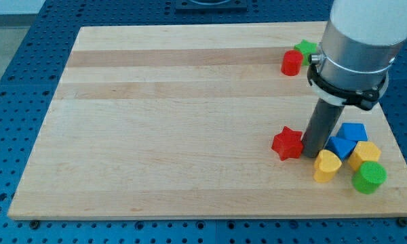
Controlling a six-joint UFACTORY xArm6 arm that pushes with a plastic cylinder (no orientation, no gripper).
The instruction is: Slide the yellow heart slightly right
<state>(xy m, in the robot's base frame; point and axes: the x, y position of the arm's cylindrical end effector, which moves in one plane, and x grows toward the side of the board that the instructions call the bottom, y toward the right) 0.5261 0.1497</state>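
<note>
My tip (311, 155) sits on the bench (169, 122) between the red star (287, 143) and the yellow heart (326, 165), near the heart's upper-left edge; contact unclear. No fingers here, just the rod. Heart at view's lower right, beside blue blocks (346, 139), yellow block (364, 154), green cylinder (369, 177); red block (292, 63), green star (305, 48) up top.

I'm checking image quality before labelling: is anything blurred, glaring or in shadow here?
Camera view: evenly lit, no strong glare on the board; blocks sharp, like the yellow heart and red star; soft shadows only; my tip is clear, just up-left of the heart; the arm's pale housing looks slightly soft.
</note>
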